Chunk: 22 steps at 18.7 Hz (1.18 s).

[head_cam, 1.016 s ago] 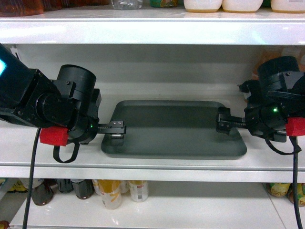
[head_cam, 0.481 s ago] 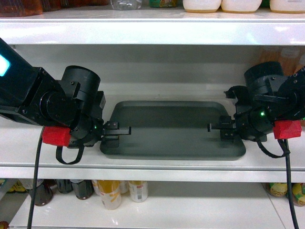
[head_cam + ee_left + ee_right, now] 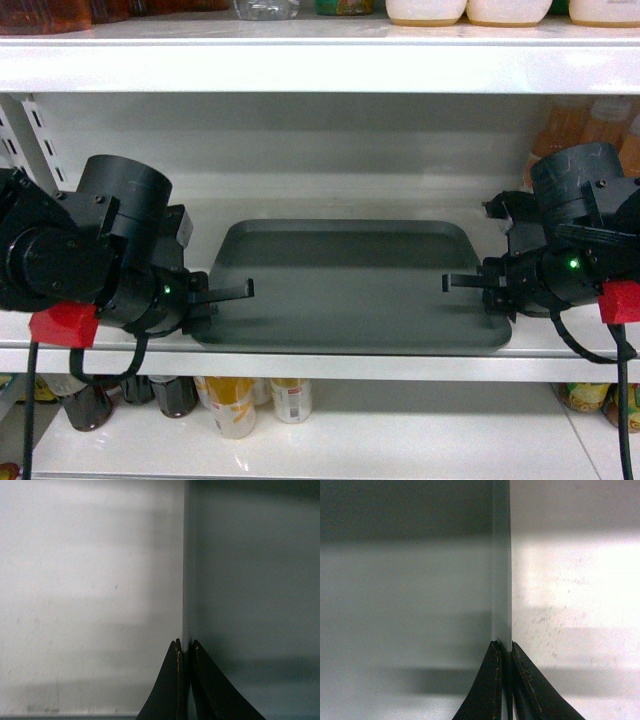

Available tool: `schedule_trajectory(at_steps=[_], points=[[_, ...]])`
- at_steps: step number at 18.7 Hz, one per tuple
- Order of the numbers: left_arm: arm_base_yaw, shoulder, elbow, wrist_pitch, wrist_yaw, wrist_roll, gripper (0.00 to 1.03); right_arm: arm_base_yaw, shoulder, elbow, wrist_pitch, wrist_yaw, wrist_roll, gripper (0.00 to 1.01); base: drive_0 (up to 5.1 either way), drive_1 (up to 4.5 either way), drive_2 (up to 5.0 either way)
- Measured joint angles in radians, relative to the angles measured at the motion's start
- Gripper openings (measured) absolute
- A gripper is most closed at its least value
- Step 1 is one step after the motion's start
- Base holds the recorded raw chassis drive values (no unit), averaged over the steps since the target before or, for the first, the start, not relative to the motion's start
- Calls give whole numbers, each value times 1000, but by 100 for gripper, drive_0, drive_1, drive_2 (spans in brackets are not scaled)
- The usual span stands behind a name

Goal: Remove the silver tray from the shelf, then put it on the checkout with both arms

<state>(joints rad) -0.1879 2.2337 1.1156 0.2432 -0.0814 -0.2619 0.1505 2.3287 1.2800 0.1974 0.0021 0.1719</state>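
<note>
I have the silver tray [image 3: 345, 285] pinched at both short ends: my left tool [image 3: 228, 292] is clamped on its left rim and my right tool [image 3: 465, 282] on its right rim, and both wrist views show the jaws closed thin on that edge. The tray sits over the front of the shelf [image 3: 330, 362], its near edge about at the lip; I cannot tell whether it is resting or just clear of the board.

To do this step well I would draw both arms back together at the same pace and height, keeping the tray level and the spacing between the tools fixed, so the thin rim does not twist or slip out of either pinch. I would lift only a little, since the shelf board above is close.

The checkout is not in any view, so I have no read on its height or direction. The wrist cameras show only the rim [image 3: 183, 580] and blurred surfaces, so grip depth is hard to judge. My left gripper hides part of the tray's left rim
</note>
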Motion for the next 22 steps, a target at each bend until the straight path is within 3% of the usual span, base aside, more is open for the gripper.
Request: schedule_trajectory(at_steps=[7,15,18,22], points=[[-58,-277,-259,86,-87,6,3,-4,-286,-321,130,-21,47,3,0,0,0],[-129,-736,-565,79,-147,6,3,13,-830,-713,170,-50,56,3,0,0,0],[-165,-882,-650,85,-193,0,3,13,-911,-748,174,-59,57,2,0,0,0],[-164,-871,-645,79,-195,4,3,14,-908,-748,169,-60,63,2,0,0,0]])
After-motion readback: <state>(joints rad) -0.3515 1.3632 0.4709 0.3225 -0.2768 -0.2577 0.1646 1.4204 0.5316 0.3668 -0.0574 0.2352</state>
